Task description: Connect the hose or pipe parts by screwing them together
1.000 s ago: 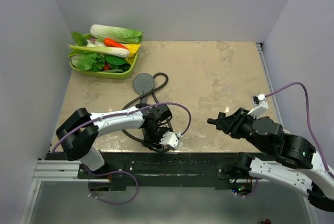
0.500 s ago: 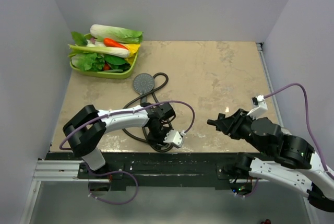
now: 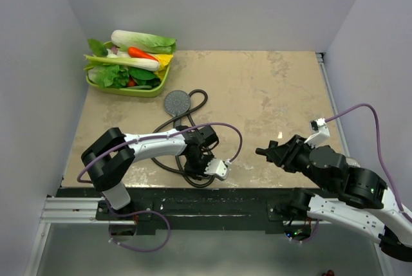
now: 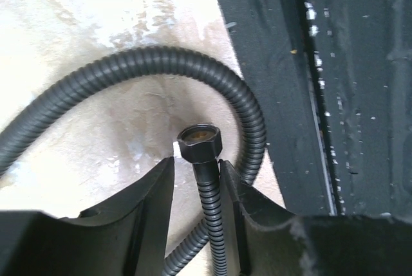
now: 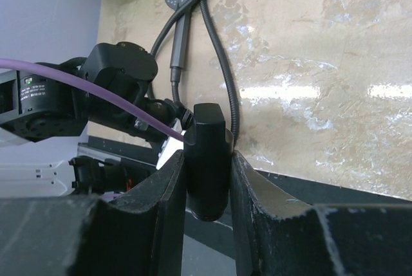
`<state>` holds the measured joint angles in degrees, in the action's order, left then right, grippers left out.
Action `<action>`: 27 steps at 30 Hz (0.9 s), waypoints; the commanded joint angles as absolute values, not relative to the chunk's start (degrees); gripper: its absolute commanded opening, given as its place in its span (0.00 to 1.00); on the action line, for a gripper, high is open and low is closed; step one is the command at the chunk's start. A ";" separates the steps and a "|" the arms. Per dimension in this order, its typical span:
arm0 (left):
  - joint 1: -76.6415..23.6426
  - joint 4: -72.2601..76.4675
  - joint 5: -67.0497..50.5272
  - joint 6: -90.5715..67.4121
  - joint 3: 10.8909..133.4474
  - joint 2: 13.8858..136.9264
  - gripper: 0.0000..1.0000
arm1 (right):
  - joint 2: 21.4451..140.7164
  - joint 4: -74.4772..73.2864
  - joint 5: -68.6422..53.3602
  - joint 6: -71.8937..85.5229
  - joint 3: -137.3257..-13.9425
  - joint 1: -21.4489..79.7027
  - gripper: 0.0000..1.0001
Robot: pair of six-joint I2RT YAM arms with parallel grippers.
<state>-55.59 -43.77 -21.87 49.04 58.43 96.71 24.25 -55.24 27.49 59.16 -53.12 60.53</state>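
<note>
Hose (image 4: 210, 218) (hex-nutted) between jaws of left hand (image 4: 196, 163)

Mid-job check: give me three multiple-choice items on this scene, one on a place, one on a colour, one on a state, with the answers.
1. Where does the shower head lie?
A. On the table, close to the vegetable tray
B. At the table's right edge
C. Inside the vegetable tray

2. What colour is the vegetable tray?
A. Red
B. Lime green
C. Blue

3. How is the end nut of the hose?
A. Screwed onto the shower head
B. Unattached, its opening bare
C. Tucked under the vegetable tray

Answers:
1 A: the top view shows it on the table just off the tray's corner.
2 B: the tray's rim is lime green.
3 B: the left wrist view shows the nut free, just past the left fingers, which flank the hose.
</note>
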 commanded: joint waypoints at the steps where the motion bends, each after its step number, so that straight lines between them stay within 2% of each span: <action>1: -55.90 -39.65 -20.31 47.02 59.33 97.56 0.38 | 22.50 -52.03 28.92 60.73 -53.44 61.17 0.00; 4: -55.90 -39.55 -21.09 46.14 59.24 97.73 0.43 | 21.97 -52.20 28.92 60.82 -53.35 61.17 0.00; 8: -55.90 -40.08 -22.15 45.97 59.15 97.56 0.57 | 21.53 -52.82 29.09 60.91 -53.79 61.08 0.00; 9: -55.90 -40.17 -22.32 45.62 59.24 97.82 0.58 | 21.45 -52.74 29.27 61.00 -53.79 61.08 0.00; 21: -56.43 -41.48 -25.13 44.39 60.56 98.26 0.56 | 21.62 -52.91 29.18 61.00 -53.96 61.17 0.00; 27: -56.34 -39.73 -24.00 42.01 59.94 99.23 0.50 | 21.45 -52.91 29.18 61.08 -53.96 61.08 0.00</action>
